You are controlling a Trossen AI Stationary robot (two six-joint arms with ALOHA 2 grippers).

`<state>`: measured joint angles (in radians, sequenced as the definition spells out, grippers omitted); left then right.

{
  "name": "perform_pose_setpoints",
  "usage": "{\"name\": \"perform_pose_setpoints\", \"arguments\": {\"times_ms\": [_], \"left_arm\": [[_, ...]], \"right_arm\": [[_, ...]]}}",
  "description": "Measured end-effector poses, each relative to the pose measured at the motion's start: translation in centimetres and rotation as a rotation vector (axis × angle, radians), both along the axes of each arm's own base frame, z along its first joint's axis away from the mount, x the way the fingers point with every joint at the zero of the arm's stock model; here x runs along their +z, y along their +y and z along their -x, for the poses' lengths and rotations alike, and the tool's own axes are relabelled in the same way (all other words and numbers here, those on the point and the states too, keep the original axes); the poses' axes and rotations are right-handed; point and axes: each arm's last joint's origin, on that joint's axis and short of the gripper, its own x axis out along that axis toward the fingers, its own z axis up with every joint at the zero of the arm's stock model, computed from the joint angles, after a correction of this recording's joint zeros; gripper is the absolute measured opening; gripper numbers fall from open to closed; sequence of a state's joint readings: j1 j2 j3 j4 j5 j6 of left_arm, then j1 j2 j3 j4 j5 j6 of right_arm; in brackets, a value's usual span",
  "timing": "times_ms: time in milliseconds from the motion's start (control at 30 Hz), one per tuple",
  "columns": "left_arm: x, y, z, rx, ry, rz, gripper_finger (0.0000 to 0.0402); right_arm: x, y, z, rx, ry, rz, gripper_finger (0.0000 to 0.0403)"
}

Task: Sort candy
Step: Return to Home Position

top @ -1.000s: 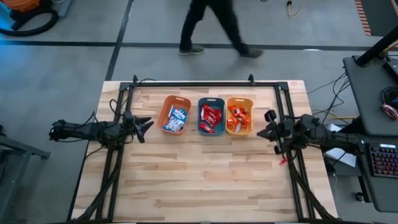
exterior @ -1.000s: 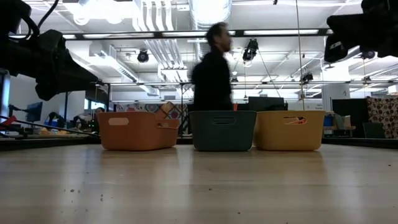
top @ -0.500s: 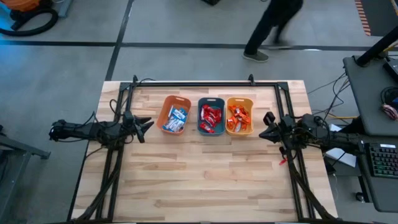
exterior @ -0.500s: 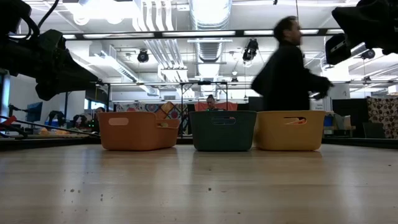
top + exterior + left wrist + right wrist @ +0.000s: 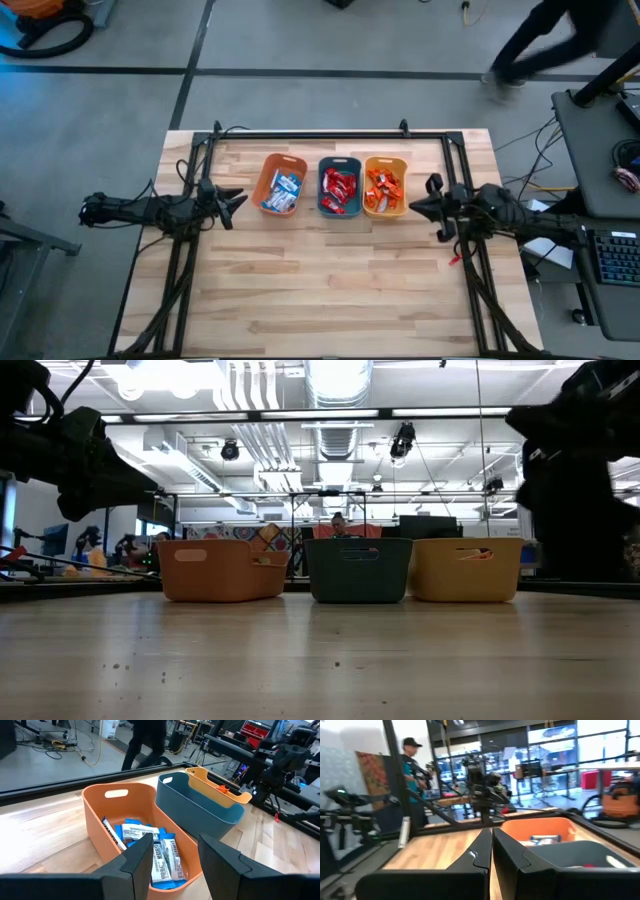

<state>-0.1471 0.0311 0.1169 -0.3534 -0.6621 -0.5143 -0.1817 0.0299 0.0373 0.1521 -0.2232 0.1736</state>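
Three bins stand in one row on the far half of the wooden table [image 5: 330, 290], and I take the teal bin [image 5: 340, 160] in the middle as my reference. A small gap away from it on the left arm's side is the orange bin [image 5: 262, 185], and touching it on the right arm's side is the yellow-orange bin [image 5: 386, 159].

All the candy I can see lies inside these bins. The blue-and-white candies [image 5: 284, 190] are piled in the orange bin, the red candies [image 5: 341, 188] fill the teal bin itself, and the orange candies [image 5: 383, 187] are in the yellow-orange bin. In the left wrist view the blue-and-white pile [image 5: 150, 845] is very clear.

The left gripper [image 5: 232, 203] hangs beyond the orange bin as seen from the teal bin, apart from it and pointing toward the row. Its fingers [image 5: 145, 855] stand with a clear gap between them and hold nothing. The right gripper [image 5: 415, 206] is on the other side of the teal bin, just past the yellow-orange bin and near its outer wall. Its fingers [image 5: 477, 850] are pressed almost together (only a thin slit shows between them), and nothing is between them.

Behind the table, far from the teal bin, a person [image 5: 560, 40] in dark clothes is on the floor at the right arm's side.
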Motion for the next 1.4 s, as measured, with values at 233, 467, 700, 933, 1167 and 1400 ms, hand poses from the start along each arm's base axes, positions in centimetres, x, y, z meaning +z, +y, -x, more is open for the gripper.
{"name": "perform_pose_setpoints", "arguments": {"times_ms": [233, 467, 700, 933, 1167, 1400], "left_arm": [[0.0, 0.0, 0.0, 0.0, -0.003, 0.0, 0.0139], [0.0, 0.0, 0.0, 0.0, -0.002, 0.0, 0.0139], [0.0, 0.0, 0.0, 0.0, -0.002, 0.0, 0.0139], [0.0, 0.0, 0.0, 0.0, -0.002, 0.0, 0.0139], [0.0, 0.0, 0.0, 0.0, -0.001, 0.0, 0.0139], [0.0, 0.0, 0.0, 0.0, 0.0, 0.0, 0.0139]], "right_arm": [[-1.2, 0.1, 0.0, -0.037, 0.055, 0.094, 0.0009], [-1.6, 0.1, -0.1, -0.045, 0.094, 0.213, 0.0009], [-1.8, 0.1, -0.2, -0.04, 0.117, 0.196, 0.0009], [-1.9, 0.1, -0.2, -0.039, 0.118, 0.192, 0.0009], [-1.9, 0.1, -0.2, -0.039, 0.12, 0.192, 0.0009], [-1.9, 0.1, -0.2, -0.038, 0.121, 0.192, 0.0009]]}}
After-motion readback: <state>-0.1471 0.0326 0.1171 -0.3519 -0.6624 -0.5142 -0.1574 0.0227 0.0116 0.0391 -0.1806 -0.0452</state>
